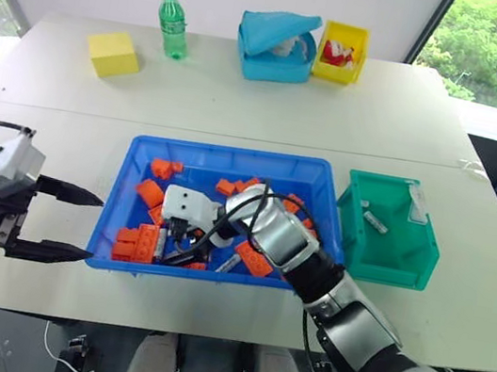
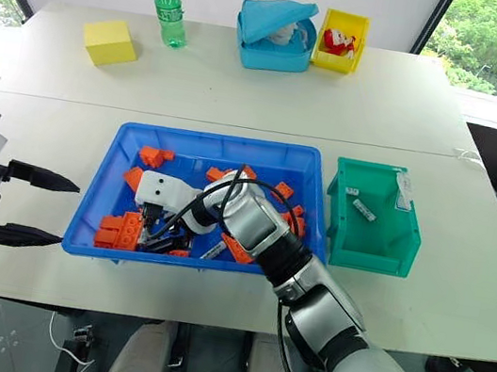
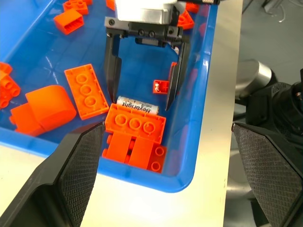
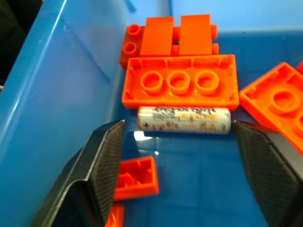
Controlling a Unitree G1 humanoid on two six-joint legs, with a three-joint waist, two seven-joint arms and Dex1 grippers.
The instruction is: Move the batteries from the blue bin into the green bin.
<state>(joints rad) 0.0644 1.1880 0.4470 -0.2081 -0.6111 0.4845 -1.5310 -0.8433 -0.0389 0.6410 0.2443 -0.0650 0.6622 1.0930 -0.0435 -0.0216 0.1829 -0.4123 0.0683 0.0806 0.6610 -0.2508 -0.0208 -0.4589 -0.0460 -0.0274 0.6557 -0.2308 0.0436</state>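
- The right gripper (image 3: 142, 97) is down inside the blue bin (image 1: 234, 157), at its near-left corner, fingers spread wide and grasping nothing.
- A battery (image 4: 183, 119) lies flat on the bin floor just past the fingertips, lined up crosswise between the two fingers (image 4: 102, 161); neither finger touches it. Its printed label is too blurred to read in the right wrist view.
- An upturned orange brick (image 4: 179, 87) lies right against the battery's far side; a smaller orange piece (image 4: 137, 177) lies close by the one finger, partly cut off by it.
- In the left eye view this battery shows between the orange brick and the gripper. A second battery (image 1: 228, 263) peeks out beside the arm, partly hidden by it.
- The left gripper (image 1: 65, 224) hovers outside the bin's left wall, over the table (image 1: 46, 143), fingers released and wide apart, empty; both fingers point at the bin.
- More orange bricks (image 1: 150, 192) are scattered beyond the right gripper; some are hidden under the arm.
- To the right of the blue bin stands the green bin (image 1: 387, 257), with one battery (image 1: 375, 222) lying in it.
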